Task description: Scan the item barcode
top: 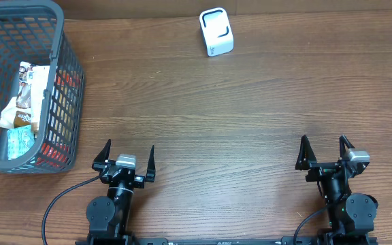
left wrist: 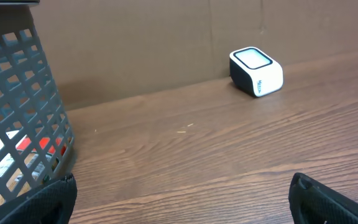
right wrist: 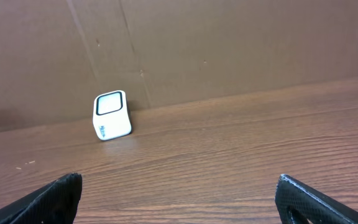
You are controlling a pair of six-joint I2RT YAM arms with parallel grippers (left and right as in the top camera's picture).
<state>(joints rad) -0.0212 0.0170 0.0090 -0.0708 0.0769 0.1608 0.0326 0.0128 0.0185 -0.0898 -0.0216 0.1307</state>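
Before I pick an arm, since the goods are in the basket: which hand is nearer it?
The left hand, just beside the basket; the right hand sits far across.

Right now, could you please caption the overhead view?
Left tool and right tool open, idle; basket of packets at left, scanner at far edge.

The basket (top: 67, 102) is grey lattice, the scanner (top: 216, 32) white with black, the table (top: 216, 122) brown wood-grain.

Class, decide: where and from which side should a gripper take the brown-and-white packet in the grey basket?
Probably its upper edge, from above: the brown-and-white packet leans among other packets, and walls of the grey basket close off every side. The open left gripper is nearer.
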